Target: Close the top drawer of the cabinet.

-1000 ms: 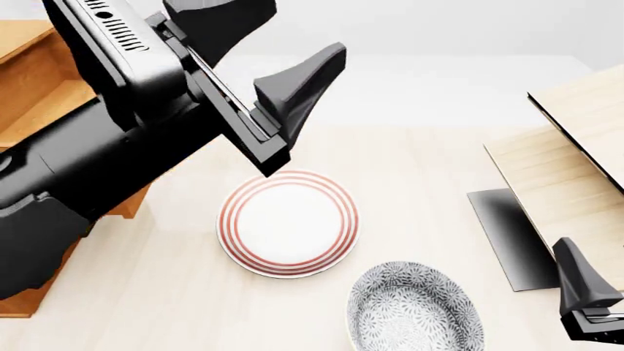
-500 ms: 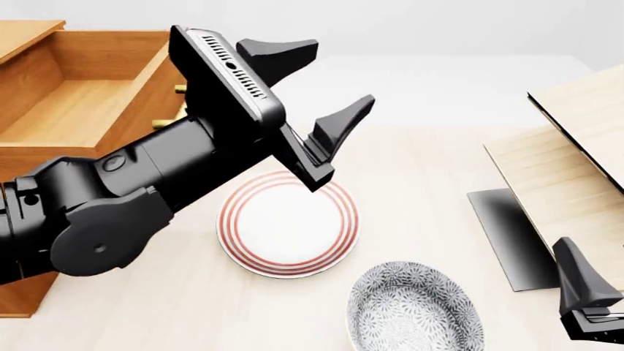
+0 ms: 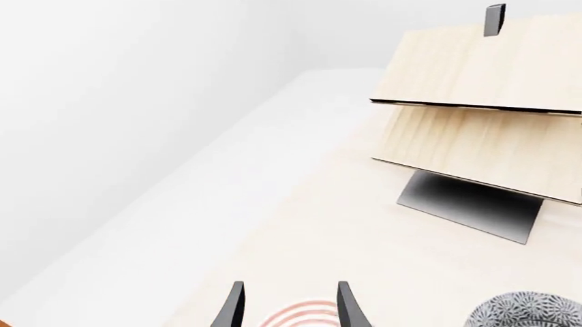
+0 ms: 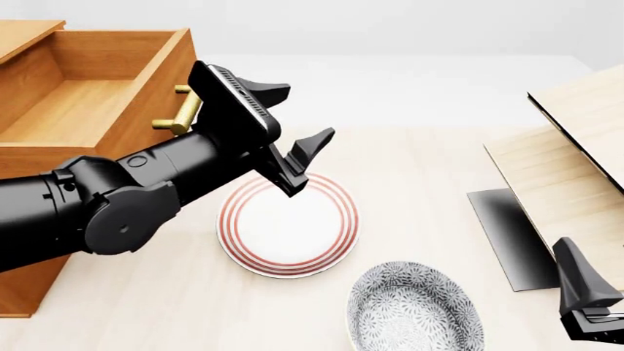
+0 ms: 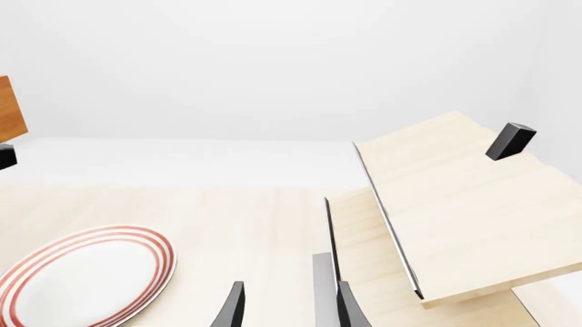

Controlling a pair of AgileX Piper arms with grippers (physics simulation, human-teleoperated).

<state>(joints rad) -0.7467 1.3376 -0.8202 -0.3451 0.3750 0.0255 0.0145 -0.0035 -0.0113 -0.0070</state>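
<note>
The top drawer (image 4: 73,110) stands pulled out at the far left. It is a deep orange-brown box with a brass bar handle (image 4: 180,110) on its front. The cabinet (image 4: 25,289) shows beneath it, partly hidden by my left arm. My left gripper (image 4: 308,112) is open and empty, just right of the handle and above the table, not touching it. Its fingers (image 3: 350,306) stand apart in the left wrist view. My right gripper (image 5: 286,306) is open and empty at the near right. One of its fingers (image 4: 577,281) shows in the front view.
A red-ringed white plate (image 4: 288,223) lies mid-table under my left gripper. A patterned grey bowl (image 4: 414,311) sits nearer. A pale slanted wooden structure (image 4: 571,168) on a dark base (image 4: 507,234) fills the right side.
My left arm has dropped away from the camera, down and to the right. This has uncovered the open drawer and its handle. The right arm has not moved.
</note>
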